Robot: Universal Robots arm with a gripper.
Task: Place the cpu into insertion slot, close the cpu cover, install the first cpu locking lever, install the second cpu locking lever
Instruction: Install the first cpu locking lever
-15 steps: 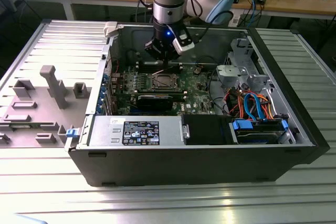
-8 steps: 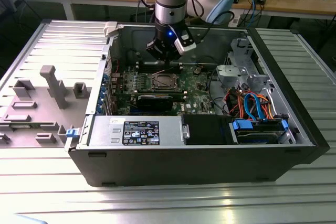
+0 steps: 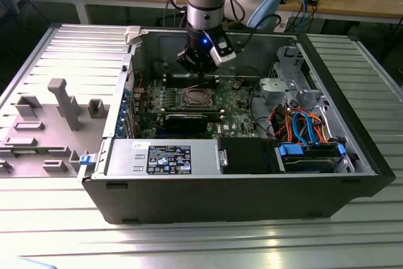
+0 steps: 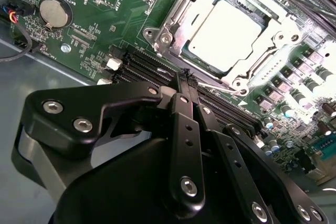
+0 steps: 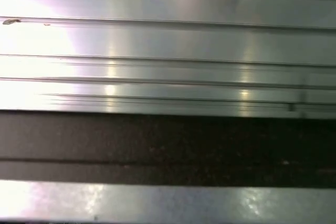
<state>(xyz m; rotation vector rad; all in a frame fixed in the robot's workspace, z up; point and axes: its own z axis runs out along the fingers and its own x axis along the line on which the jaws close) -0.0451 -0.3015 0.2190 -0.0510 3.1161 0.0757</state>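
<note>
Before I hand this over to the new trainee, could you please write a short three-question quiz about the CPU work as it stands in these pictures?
1. True or false: the cpu already sits in the insertion slot.
2. In the second wrist view, the cpu cover is: A) closed down over the chip, B) standing upright, C) lying loose on the green circuit board.
3. In the exterior view, what lies straight below the gripper?

Key:
1. True: its silver top shows through the frame.
2. A.
3. The socket area of the board inside the computer case.
</note>
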